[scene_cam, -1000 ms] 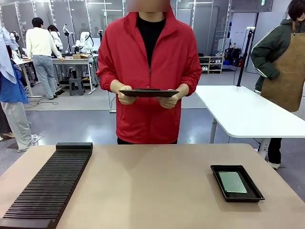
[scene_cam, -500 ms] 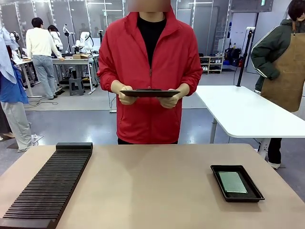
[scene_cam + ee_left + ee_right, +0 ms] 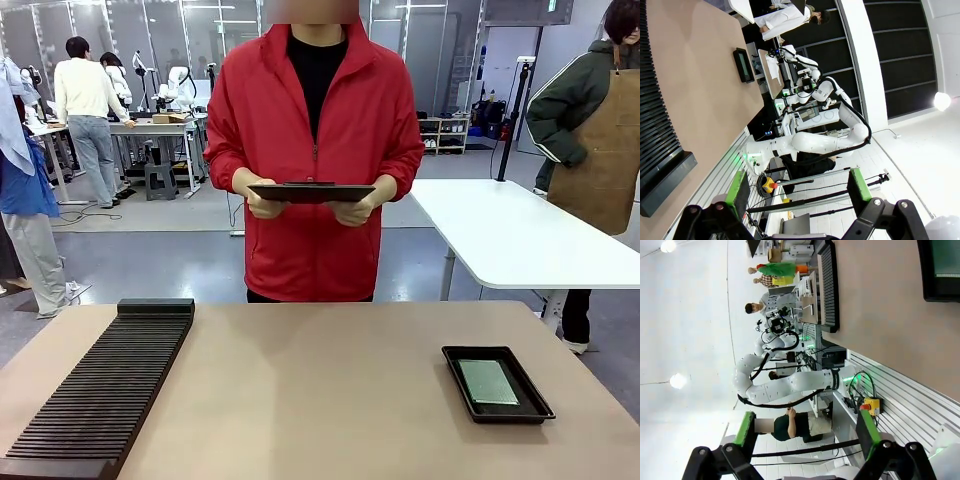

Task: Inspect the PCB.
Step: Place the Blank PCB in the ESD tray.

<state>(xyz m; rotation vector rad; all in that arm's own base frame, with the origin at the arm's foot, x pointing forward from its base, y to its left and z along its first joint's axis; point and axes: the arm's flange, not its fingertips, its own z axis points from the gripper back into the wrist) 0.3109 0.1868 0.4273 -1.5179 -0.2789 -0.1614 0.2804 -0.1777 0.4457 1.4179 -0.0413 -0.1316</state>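
Green circuit board (image 3: 488, 381) lying flat inside a shallow black tray (image 3: 462, 385), toward the right side of the tan table (image 3: 320, 390) on the robot's near half. Nothing touching it, nothing beside it. Same board seen sideways from the left wrist (image 3: 744, 63), small and far off in its tray (image 3: 737, 67) near the table's edge. Seen again from the right wrist (image 3: 946, 258), cut off at the picture's upper right corner, dark tray rim (image 3: 923, 270) around it.

Long black ribbed rack (image 3: 100, 395) stretching along the left side of the table, well apart from the tray. Also running up the left edge of the left wrist picture (image 3: 655, 120) and lying at the top of the right wrist picture (image 3: 829, 285).

Across the table, a person in a red jacket (image 3: 315, 150) standing upright, both hands (image 3: 262, 205) holding a dark flat tablet (image 3: 312, 192) level at waist height, one hand at each end.

Left gripper (image 3: 799, 192) raised well off the table, fingers spread wide, green pads (image 3: 738, 190) far apart, nothing between them. Right gripper (image 3: 805, 435) likewise aloft, fingers wide apart, green pads (image 3: 746, 432) bare, gripping nothing.
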